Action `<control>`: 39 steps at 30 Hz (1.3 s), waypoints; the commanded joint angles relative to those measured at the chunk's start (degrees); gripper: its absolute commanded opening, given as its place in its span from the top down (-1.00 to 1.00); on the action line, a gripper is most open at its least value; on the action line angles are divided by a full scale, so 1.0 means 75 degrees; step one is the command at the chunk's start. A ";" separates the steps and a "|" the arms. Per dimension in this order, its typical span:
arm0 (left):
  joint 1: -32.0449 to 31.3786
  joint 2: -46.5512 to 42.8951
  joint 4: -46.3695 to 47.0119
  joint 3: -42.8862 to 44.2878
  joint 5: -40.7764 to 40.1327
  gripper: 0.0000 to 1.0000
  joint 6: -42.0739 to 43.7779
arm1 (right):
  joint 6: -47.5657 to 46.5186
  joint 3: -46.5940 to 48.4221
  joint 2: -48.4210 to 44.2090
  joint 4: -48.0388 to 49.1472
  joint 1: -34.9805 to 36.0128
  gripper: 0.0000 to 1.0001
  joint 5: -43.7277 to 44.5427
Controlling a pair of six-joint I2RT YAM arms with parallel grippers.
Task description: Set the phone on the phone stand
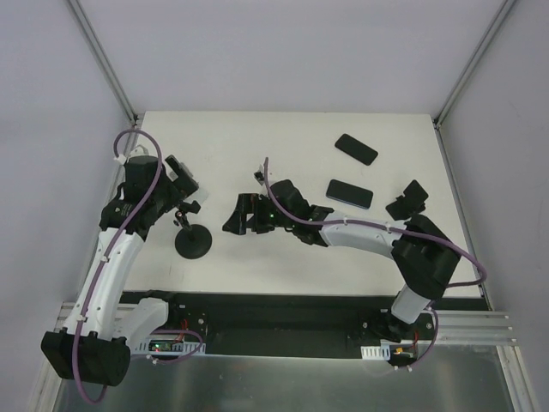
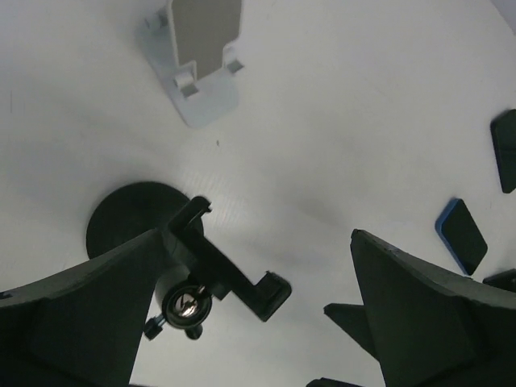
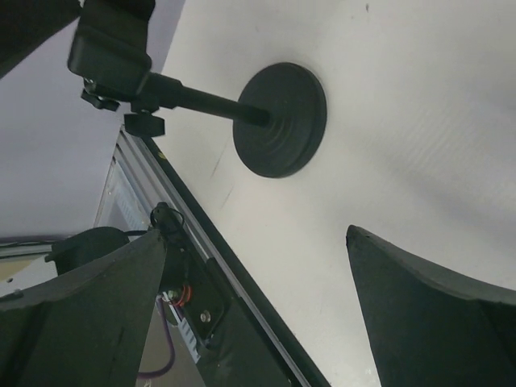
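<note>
A black phone stand with a round base (image 1: 195, 242) stands at the front left; its clamp head (image 2: 234, 274) and base (image 2: 129, 218) show in the left wrist view. My left gripper (image 1: 184, 206) hangs open over the clamp, which lies between the fingers (image 2: 81, 314), close to the left one. A blue-edged phone (image 1: 349, 193) and a black phone (image 1: 355, 148) lie flat at the right. My right gripper (image 1: 241, 216) is open and empty, right of the stand, whose base (image 3: 280, 119) and stem it sees.
A white phone stand (image 2: 201, 64) stands just behind the left gripper. A black object (image 1: 408, 202) sits near the table's right edge. The table's front edge with rail and wiring (image 3: 185, 298) lies nearer to me than the right gripper.
</note>
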 commanded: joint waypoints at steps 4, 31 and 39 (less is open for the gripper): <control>0.0073 -0.0486 -0.0760 -0.0739 0.1014 -0.98 -0.0617 | -0.0106 -0.1063 -0.1746 0.0356 -0.0020 -0.92 0.0566; 0.0085 -0.0428 -0.0549 -0.0857 0.1681 0.20 0.1947 | -0.0927 -0.2213 -0.3893 -0.1027 -0.0079 -0.92 0.2219; 0.0050 0.0028 -0.0361 -0.0494 0.4069 0.65 0.3318 | -0.1313 -0.1979 -0.3648 -0.1320 -0.0091 -0.92 0.2465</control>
